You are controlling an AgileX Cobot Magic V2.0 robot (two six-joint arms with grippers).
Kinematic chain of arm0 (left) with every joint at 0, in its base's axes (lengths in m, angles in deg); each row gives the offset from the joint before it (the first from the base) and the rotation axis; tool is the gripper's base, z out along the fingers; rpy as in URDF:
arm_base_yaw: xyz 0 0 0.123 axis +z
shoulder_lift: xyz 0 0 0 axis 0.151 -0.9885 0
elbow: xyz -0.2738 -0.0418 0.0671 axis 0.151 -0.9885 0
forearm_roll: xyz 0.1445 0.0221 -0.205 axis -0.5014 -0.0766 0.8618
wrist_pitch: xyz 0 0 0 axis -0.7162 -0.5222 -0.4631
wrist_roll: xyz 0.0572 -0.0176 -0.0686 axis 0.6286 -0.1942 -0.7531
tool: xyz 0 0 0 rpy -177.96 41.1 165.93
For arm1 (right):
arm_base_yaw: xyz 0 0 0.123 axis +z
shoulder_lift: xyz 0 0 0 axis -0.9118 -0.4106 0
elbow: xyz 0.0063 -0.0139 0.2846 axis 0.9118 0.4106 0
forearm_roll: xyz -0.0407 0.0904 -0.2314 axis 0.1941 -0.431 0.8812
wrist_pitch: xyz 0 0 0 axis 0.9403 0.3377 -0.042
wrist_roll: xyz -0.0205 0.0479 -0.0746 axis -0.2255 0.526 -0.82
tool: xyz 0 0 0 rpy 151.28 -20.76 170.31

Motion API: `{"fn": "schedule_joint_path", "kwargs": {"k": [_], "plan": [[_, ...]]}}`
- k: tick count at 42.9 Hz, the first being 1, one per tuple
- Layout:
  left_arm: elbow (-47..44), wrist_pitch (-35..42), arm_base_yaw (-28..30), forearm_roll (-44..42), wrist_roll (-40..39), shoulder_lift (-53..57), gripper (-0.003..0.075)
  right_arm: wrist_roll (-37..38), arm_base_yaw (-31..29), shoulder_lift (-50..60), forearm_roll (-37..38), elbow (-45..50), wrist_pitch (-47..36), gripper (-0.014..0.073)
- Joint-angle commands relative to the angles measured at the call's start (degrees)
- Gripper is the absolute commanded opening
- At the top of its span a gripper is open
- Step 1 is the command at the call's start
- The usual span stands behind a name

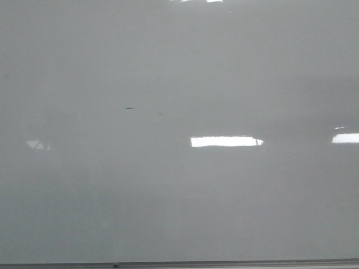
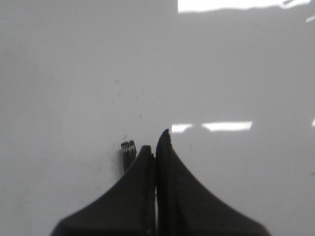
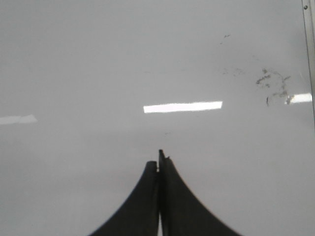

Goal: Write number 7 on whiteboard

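Observation:
The whiteboard (image 1: 179,185) fills the front view, pale grey and glossy with bright light reflections. No number 7 shows on it, only tiny dark specks (image 1: 130,108). Neither gripper shows in the front view. In the left wrist view my left gripper (image 2: 156,142) is over the whiteboard (image 2: 74,73) with its jaws pressed together. A short dark stub (image 2: 128,151) sticks out beside one finger; I cannot tell what it is. In the right wrist view my right gripper (image 3: 159,160) is shut over the whiteboard (image 3: 74,64), nothing between its fingers.
The board's thin grey bottom edge (image 1: 224,263) runs along the foot of the front view. In the right wrist view a grey frame edge (image 3: 309,49) stands at the side, with faint marker smudges (image 3: 273,83) near it.

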Motion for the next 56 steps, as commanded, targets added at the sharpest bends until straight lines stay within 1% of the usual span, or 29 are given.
{"fn": "schedule_joint_path", "kwargs": {"k": [1,8,10,12,14,15,16,17,18,19,22,24,25,26,29,34,37,41,44,48,52,56], "plan": [[3.5,1.4,0.0,0.0,-0.5,-6.6,-0.002,-0.1,-0.2,-5.1,-0.4,-3.5,-2.8,-0.0067],[3.7,3.2,0.0,0.0,-0.5,-10.9,-0.0019,-0.1,-0.2,-7.8,-0.4,-3.4,-2.7,-0.0067],[3.7,3.4,0.0,0.0,-0.5,-11.4,0.0001,-0.1,-0.2,-7.9,-0.4,-3.4,-2.7,-0.0063],[3.7,3.4,0.0,-0.3,-0.5,-11.5,0.0049,-0.1,-0.2,-7.9,-0.4,-3.4,-2.7,-0.0046],[3.6,3.4,0.0,-1.1,-0.5,-11.7,0.013,-0.1,-0.2,-7.9,-0.4,-3.4,-2.7,-0.0002],[3.6,3.4,0.0,-1.5,-0.5,-11.8,0.0181,-0.1,-0.2,-7.9,-0.4,-3.4,-2.7,0.004],[3.5,3.4,0.0,-2.0,-0.5,-11.8,0.0239,-0.1,-0.2,-7.9,-0.4,-3.4,-2.7,0.008],[3.4,3.4,0.0,-2.6,-0.5,-11.8,0.0323,-0.1,-0.2,-7.9,-0.4,-3.4,-2.7,0.0125],[3.4,3.4,0.0,-2.9,-0.5,-11.8,0.039,-0.1,-0.2,-7.9,-0.4,-3.4,-2.7,0.0176],[3.2,3.4,0.0,-3.2,-0.5,-11.8,0.0455,-0.1,-0.2,-7.9,-0.4,-3.4,-2.7,0.0252],[3.2,3.5,0.0,-3.3,-0.5,-11.8,0.0632,-0.1,-0.2,-7.9,-0.4,-3.4,-2.6,0.0429],[3.2,3.5,0.0,-3.3,-0.5,-11.8,0.0694,-0.1,-0.2,-7.9,-0.4,-3.4,-2.5,0.0539],[3.2,3.5,0.0,-3.3,-0.5,-11.8,0.0706,-0.1,-0.2,-7.9,-0.4,-3.4,-2.5,0.0564],[3.2,3.5,0.0,-3.3,-0.5,-11.8,0.07,-0.1,-0.2,-7.9,-0.4,-3.4,-2.5,0.0605],[3.2,3.6,0.0,-2.6,-0.5,-11.8,0.067,-0.1,-0.2,-7.9,-0.4,-3.4,-2.4,0.0657],[3.2,3.1,0.0,-0.6,-0.5,-13.1,0.0618,-0.1,-0.2,-7.9,-0.4,-3.4,-2.4,0.0653],[3.4,1.9,0.0,0.0,-0.5,-16.0,0.0594,-0.1,-0.2,-7.9,-0.4,-3.4,-2.4,0.0653],[4.5,-0.4,0.1,0.4,-2.9,-22.1,0.0579,-0.1,-0.2,-7.9,-0.4,-3.4,-2.4,0.0653],[6.1,-2.6,0.9,0.4,-5.7,-28.7,0.0579,-0.1,-0.2,-7.9,-0.4,-3.4,-2.4,0.0653],[9.4,-5.5,3.0,0.4,-5.9,-38.3,0.0579,-0.1,-0.2,-7.9,-0.4,-3.4,-2.4,0.0653],[12.2,-5.4,5.4,0.4,-5.9,-44.8,0.0579,-0.1,0.0,-7.9,-0.4,-3.4,-2.3,0.0653],[13.9,-3.1,7.0,0.4,-5.9,-50.9,0.0575,-0.1,0.0,-7.9,-0.4,-3.4,-2.3,0.0653]]}}
